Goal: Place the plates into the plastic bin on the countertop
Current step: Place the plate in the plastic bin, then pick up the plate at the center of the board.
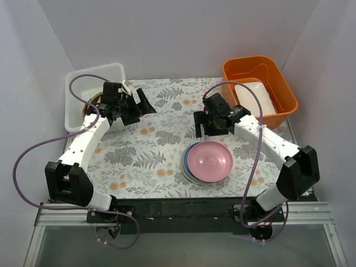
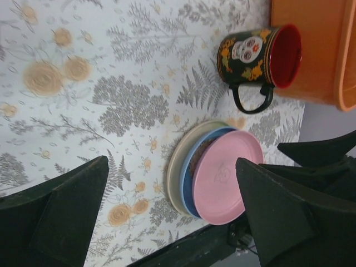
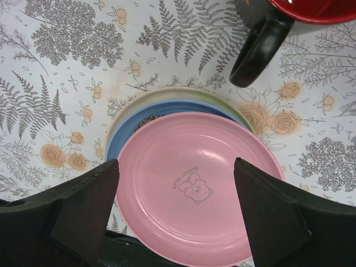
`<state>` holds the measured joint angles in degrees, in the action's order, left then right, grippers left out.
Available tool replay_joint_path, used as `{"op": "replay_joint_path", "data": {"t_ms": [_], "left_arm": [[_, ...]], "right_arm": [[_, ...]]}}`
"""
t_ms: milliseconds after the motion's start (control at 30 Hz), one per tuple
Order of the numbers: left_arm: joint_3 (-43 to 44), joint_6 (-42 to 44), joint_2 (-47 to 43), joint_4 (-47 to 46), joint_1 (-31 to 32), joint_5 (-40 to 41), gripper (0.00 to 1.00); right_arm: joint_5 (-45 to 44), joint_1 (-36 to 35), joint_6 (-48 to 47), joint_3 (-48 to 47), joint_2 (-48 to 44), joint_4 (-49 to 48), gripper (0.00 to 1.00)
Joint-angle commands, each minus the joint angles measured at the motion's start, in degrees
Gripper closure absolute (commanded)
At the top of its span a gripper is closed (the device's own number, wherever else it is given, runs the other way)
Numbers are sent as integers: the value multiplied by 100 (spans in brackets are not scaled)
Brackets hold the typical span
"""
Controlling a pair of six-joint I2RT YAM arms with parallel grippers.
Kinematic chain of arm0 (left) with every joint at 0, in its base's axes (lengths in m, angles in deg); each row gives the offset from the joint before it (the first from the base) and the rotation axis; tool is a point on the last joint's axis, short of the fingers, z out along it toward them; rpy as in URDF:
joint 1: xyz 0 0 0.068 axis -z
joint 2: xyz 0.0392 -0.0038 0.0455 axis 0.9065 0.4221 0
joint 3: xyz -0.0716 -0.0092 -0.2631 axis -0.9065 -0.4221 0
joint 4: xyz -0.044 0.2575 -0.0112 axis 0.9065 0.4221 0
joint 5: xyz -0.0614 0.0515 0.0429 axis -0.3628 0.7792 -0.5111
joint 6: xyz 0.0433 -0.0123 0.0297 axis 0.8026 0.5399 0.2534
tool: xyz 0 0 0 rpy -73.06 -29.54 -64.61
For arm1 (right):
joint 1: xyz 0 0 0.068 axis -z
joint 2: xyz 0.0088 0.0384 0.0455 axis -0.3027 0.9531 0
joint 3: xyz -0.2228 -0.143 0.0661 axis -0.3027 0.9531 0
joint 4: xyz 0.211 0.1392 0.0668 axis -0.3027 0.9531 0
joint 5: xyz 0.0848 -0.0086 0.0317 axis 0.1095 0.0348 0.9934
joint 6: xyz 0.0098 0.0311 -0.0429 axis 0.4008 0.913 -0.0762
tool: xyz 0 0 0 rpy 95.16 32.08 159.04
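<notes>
Left claw [image 2: 171, 166] and right claw [image 3: 175, 162] agape; three stacked plates [image 3: 194, 222]; one mug [image 2: 253, 55].

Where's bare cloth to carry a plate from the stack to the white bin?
Bare countertop runs between the plates and the plastic bin, and left of the stack toward the left arm. Crowded on the right: mug beside the orange tub.

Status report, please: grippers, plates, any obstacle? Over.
Left gripper open, empty, beside the plastic bin. Right gripper open, above the plates, pink on top. Mug next to them, apart.
</notes>
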<state>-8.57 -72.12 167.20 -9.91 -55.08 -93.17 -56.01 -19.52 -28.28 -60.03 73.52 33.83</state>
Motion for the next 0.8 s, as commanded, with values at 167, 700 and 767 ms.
{"op": "replay_joint_path", "data": {"t_ms": [167, 700, 767], "left_arm": [[-859, -805, -232, -534, 1604, 467, 2], [-1458, -2001, -189, -1272, 3715, 1205, 2], [-1432, -2045, -145, -1290, 3864, 1275, 2]], "right_arm": [[-319, 41, -138, 876, -828, 140, 10], [-873, 50, 205, 2153, -2463, 359, 12], [-899, 111, 249, 2259, -2534, 377, 12]]}}
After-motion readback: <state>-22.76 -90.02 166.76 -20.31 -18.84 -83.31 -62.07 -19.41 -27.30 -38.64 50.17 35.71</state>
